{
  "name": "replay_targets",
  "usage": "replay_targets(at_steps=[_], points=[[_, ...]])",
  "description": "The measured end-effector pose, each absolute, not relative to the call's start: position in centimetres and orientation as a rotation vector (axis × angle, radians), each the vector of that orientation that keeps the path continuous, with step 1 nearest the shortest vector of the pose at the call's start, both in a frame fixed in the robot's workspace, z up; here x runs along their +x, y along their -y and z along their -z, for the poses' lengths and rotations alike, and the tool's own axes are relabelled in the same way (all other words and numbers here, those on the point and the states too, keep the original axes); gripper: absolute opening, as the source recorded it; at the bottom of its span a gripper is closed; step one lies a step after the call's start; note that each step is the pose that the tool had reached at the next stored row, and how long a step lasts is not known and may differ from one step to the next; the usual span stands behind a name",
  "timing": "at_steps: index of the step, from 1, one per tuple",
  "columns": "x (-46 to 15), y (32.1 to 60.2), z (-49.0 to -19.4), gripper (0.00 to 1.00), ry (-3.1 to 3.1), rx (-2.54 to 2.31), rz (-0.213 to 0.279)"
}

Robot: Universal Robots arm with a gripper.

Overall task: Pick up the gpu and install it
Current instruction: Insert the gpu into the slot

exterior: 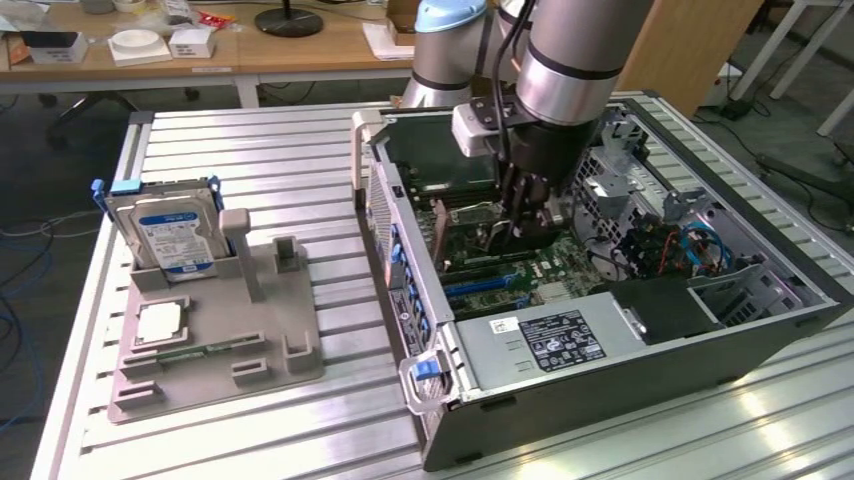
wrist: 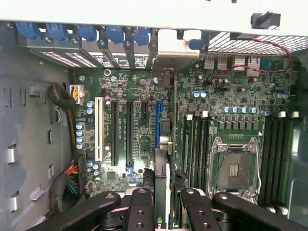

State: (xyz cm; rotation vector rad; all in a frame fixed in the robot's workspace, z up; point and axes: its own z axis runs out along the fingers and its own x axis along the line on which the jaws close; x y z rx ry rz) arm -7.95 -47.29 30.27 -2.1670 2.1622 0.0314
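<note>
The gripper (wrist: 162,204) is clamped narrowly on the gpu (wrist: 163,163), which hangs edge-on inside the computer case (exterior: 641,370), just over the blue slot (wrist: 158,118). The card should go down square to the slot under even pressure, with its bracket (wrist: 175,48) aligned to the rear opening.

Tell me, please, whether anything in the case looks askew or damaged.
Nothing stands out. The gripper holds the gpu edge-on over the motherboard, running parallel to the slots, not skewed. No damage shows in the case.

The arm (exterior: 577,40) is a silver-grey tube with a pale blue joint cap (exterior: 451,12), black cables (exterior: 503,60), a white box (exterior: 477,128) and a black gripper (exterior: 523,232) studded with round screws.
</note>
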Motion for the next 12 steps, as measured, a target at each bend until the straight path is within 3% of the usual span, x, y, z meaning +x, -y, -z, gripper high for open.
replay_targets(at_steps=[12], points=[[-8.26,47.42,-29.45,0.26,-2.162,-2.168,-0.032]])
